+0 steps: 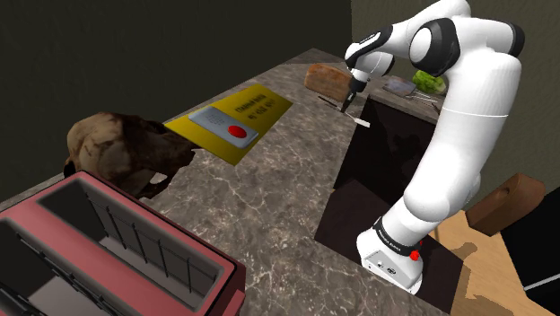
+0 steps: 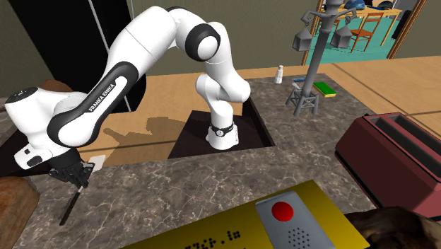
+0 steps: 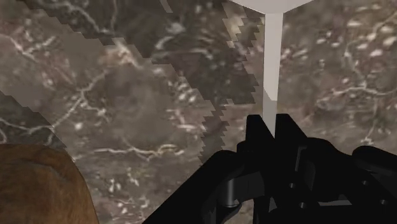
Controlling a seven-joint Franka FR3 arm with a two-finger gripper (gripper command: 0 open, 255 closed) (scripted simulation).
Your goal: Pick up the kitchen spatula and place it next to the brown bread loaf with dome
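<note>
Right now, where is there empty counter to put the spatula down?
The widest bare marble lies between the yellow panel and the dark recess under the arm. A smaller bare strip sits between the bread loaf and that panel, near the gripper, which clasps the spatula. It is crowded where the red toaster, brown lump and panel meet.

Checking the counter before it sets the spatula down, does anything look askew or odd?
The yellow panel with a red button seems tilted, one corner resting against the brown lump. Nothing looks spilled.

veined marble counter [image 3: 127, 76] looks polished; pincer [image 3: 270, 130] matt black, spatula [image 3: 272, 57] smooth white.
</note>
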